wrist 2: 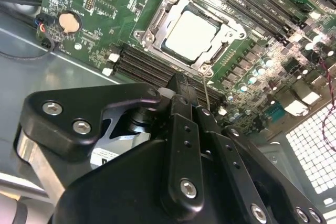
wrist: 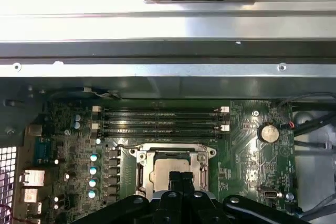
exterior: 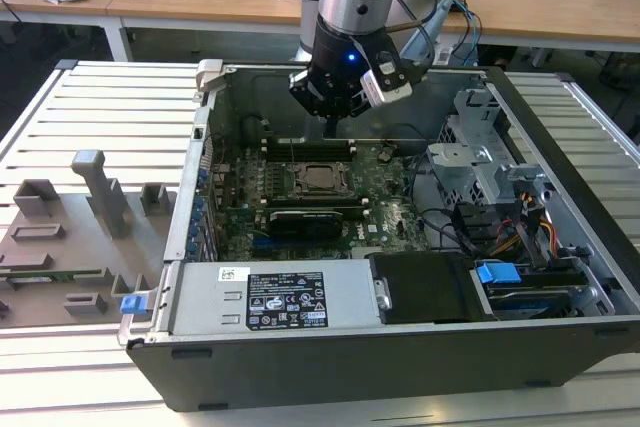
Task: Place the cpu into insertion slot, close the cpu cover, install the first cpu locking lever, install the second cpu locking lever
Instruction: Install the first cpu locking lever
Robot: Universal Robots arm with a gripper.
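Observation:
Inside the open computer case (exterior: 180, 237), the cpu (wrist 2: 190, 34) lies in the insertion slot (exterior: 322, 179), its pale metal top showing. The cpu cover (wrist 2: 156, 22), a silvery frame, lies flat around the chip. In the first wrist view the cpu (wrist: 172, 167) is partly hidden behind the fingers. My gripper (exterior: 333, 125) hangs just above the motherboard, behind the slot in the exterior view. Its black fingers are shut together with nothing between them. A thin wire lever (wrist 2: 206, 90) stands up from the slot's corner, clear of the fingertips of my gripper (wrist 2: 178, 83).
Memory slots (wrist: 160, 119) lie between the socket and the case's back wall. A long black expansion card (exterior: 318, 219) sits in front of the socket, then a power supply (exterior: 270, 297). A drive cage (exterior: 480, 167) and cables fill the exterior view's right. A grey fixture plate (exterior: 70, 237) lies outside, left.

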